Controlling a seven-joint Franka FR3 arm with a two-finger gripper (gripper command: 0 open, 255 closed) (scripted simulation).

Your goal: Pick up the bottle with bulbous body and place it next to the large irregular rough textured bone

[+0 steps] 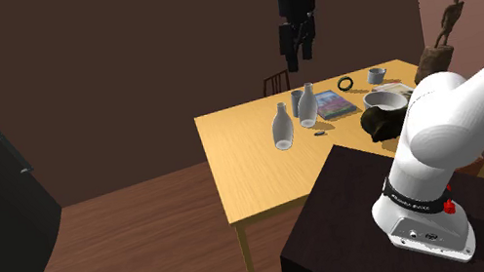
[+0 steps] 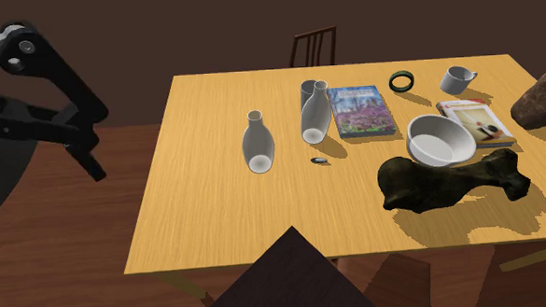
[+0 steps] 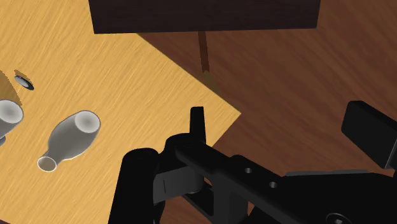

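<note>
1. My gripper [image 1: 298,52] hangs high in the air, well above the table [image 2: 208,215]. The jaws are spread wide with nothing in them. In the wrist view there's a table corner and the brown floor [image 3: 280,76] beneath the fingers [image 3: 198,122].
2. The bulbous bottle [image 2: 257,144] is pale grey and stands upright on its own around mid-table. It's well apart from me and nothing touches it.
3. A second bottle [image 2: 315,114] of much the same look stands closer to the far edge, right up against a grey cylinder [image 2: 307,89]. Honestly the two bottles look alike, so I'm going by the fatter base.
4. A tiny dark-rimmed disc [image 2: 320,160] lies between the two bottles, a bit toward the near edge.
5. The bone [image 2: 450,181] is dark and lumpy. It lies along the edge by my stand [image 1: 360,211], toward the corner on the second exterior view's right, well apart from the bulbous bottle.
6. A white bowl [image 2: 441,139] sits just beside the bone, partly on a book [image 2: 480,122].
7. Another book [image 2: 361,110], a dark ring [image 2: 402,81] and a mug [image 2: 457,78] line the far side, and a chair [image 2: 314,46] stands behind that edge.
</note>
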